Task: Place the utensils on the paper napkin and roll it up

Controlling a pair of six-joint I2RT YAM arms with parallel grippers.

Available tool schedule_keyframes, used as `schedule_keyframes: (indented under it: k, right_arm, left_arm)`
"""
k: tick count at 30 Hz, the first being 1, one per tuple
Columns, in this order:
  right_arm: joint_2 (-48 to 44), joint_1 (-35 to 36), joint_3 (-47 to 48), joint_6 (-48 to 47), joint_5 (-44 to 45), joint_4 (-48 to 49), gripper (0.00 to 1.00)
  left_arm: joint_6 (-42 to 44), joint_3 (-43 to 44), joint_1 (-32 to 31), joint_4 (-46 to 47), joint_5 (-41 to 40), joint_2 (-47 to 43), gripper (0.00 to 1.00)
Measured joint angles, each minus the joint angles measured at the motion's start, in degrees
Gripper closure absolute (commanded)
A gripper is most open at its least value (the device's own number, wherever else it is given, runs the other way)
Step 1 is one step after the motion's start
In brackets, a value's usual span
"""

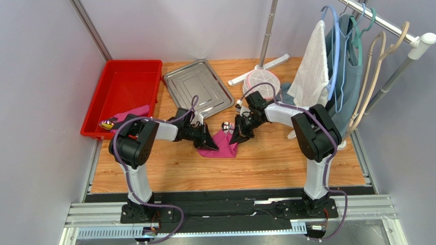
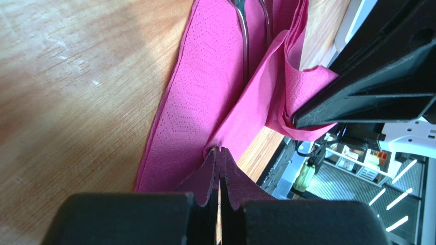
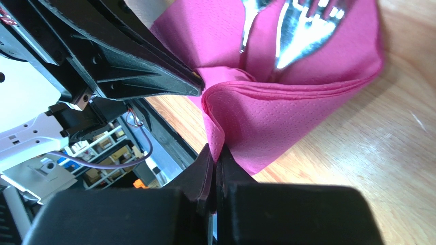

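The magenta paper napkin (image 1: 220, 146) lies mid-table between both grippers, one side folded up over the utensils. Two silver handles (image 2: 244, 46) run under the fold. A fork head (image 3: 302, 30) and another piece (image 3: 251, 20) stick out at the napkin's far end, and a shiny head (image 1: 225, 125) shows from above. My left gripper (image 2: 220, 149) is shut, its tips pinching the napkin (image 2: 199, 92) at the low end of the fold. My right gripper (image 3: 217, 153) is shut on the raised folded edge of the napkin (image 3: 276, 117).
A red bin (image 1: 122, 96) holding another pink sheet stands at the left. The steel tray (image 1: 196, 87) lies behind the left gripper. A white stand base (image 1: 259, 76) sits behind the right gripper. A white towel (image 1: 312, 66) and hangers hang from the rack at the right.
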Motion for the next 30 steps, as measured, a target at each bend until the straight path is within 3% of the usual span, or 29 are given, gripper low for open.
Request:
schedule_keyframes:
  k: [24,28,30]
  right_arm:
    - [2.58,5.11,2.89,-0.02,2.43,0.87,0.97]
    - [2.69,5.4,2.89,-0.02,2.71,1.57,0.9]
    - [2.71,5.42,2.89,0.0,2.73,1.88,0.8]
  left_arm:
    - [0.42,0.83,-0.24,-0.87,0.55,0.72,1.0]
    - [0.33,0.83,-0.24,-0.72,0.79,0.81,0.97]
    - [0.31,0.83,-0.26,-0.57,0.83,0.81,0.93]
